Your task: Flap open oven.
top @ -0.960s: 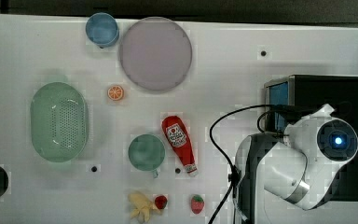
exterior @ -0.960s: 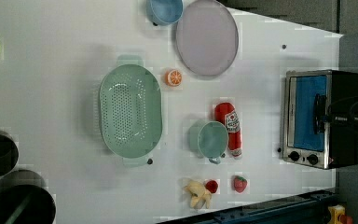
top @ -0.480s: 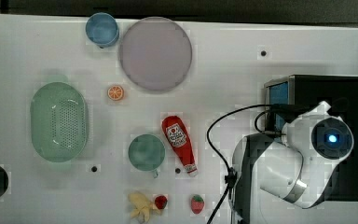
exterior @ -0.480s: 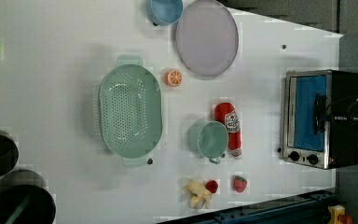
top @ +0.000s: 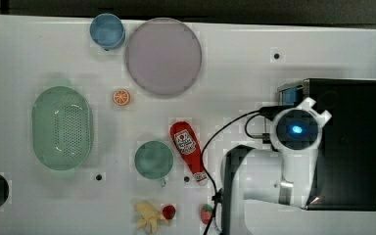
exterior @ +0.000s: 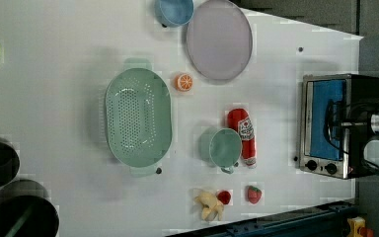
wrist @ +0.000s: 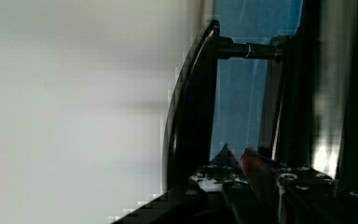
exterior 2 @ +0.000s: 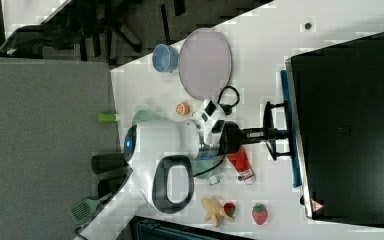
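Oven (exterior: 333, 126) sits at the left view's right end of the white bench (exterior: 54, 74), black top, silver frame, blue glass door slightly open and facing the other items, two black knobs at its near corner. In the right view the arm reaches steeply down toward the door; the hand (exterior 2: 275, 133) is clenched on the oven's handle (exterior 2: 269, 131), the dark bar that stands off the blue glass on two posts. Wrist view: the handle (wrist: 191, 107) runs beside the blue door glass, one post joining them, fingertips (wrist: 256, 163) just at the bar.

Elsewhere on the bench, left view: red ketchup bottle (exterior: 243, 136) lying flat near the oven, green cup (exterior: 224, 148) just beside it. Green colander (exterior: 137, 123) further left. Orange slice (exterior: 184, 82) between colander and lilac plate (exterior: 219, 39). Blue bowl (exterior: 174, 11) beside the plate at the far edge. Banana (exterior: 208, 204) and two strawberries (exterior: 254, 194) along the near edge
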Robot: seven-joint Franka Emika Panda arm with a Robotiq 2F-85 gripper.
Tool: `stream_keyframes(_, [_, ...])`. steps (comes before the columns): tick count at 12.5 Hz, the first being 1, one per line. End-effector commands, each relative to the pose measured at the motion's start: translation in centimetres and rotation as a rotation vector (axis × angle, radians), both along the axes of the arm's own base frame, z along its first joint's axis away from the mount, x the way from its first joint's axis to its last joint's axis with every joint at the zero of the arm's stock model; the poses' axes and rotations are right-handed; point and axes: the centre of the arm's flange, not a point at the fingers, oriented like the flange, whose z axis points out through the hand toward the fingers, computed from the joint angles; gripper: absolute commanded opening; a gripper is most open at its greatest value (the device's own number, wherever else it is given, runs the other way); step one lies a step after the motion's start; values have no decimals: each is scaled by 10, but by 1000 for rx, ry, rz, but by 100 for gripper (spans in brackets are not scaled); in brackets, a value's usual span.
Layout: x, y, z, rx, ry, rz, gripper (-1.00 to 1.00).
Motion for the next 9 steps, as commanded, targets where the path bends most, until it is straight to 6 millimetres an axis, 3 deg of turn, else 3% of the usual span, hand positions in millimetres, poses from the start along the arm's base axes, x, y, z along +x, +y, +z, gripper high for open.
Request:
stream_keyframes(1, [14, 57, -17, -46, 4, -21, -65])
stream_keyframes(4, [18, 91, -44, -112, 30, -33, -65])
stream_keyframes(9, [20, 154, -110, -303, 35, -45, -65])
